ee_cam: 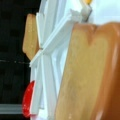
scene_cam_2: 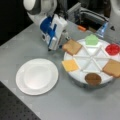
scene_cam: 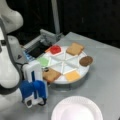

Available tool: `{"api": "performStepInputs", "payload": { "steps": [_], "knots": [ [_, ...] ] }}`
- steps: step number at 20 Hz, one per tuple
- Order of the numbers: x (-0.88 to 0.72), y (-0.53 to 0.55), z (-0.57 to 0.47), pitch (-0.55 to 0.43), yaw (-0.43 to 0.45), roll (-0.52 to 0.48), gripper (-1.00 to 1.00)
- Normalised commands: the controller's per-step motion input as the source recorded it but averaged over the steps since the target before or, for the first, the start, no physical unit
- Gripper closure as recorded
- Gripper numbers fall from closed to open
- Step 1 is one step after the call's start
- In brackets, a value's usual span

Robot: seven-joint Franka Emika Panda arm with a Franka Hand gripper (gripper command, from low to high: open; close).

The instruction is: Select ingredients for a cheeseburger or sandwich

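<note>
in a front view, going left to right, the pincer [scene_cam_2: 61, 40] hangs low just beside the near toast square [scene_cam_2: 72, 46] in the white divided tray [scene_cam_2: 82, 75]; i cannot tell how wide its jaws stand. the white plate [scene_cam_2: 37, 76] on the bench is bare.

Grey table [scene_cam_2: 30, 40], white divided tray [scene_cam_2: 95, 56] and white plate [scene_cam_2: 37, 76] resting on it

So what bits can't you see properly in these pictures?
- The gripper: its fingers are hidden behind its own white and blue body in one front view, beside the nearest toast square.
- Wrist view: that toast square fills the right half, so the tray is partly covered.
- The plate: cut off by a front view's bottom.
</note>
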Motion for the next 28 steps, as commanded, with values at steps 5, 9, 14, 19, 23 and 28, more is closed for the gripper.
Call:
{"api": "performStepInputs", "payload": {
  "steps": [5,9,14,19,23,28],
  "knots": [
    [0.20,-0.16,-0.10,0.051,0.104,0.111,1.00],
    [0.17,-0.14,-0.12,0.057,0.107,0.072,1.00],
    [0.14,-0.13,-0.12,0.063,0.103,0.049,1.00],
    [0.13,-0.15,-0.11,0.065,0.104,0.041,1.00],
    [0.11,-0.26,-0.06,0.085,0.102,0.016,1.00],
    [0.13,-0.34,0.02,0.126,0.094,0.002,1.00]
  ]
}}
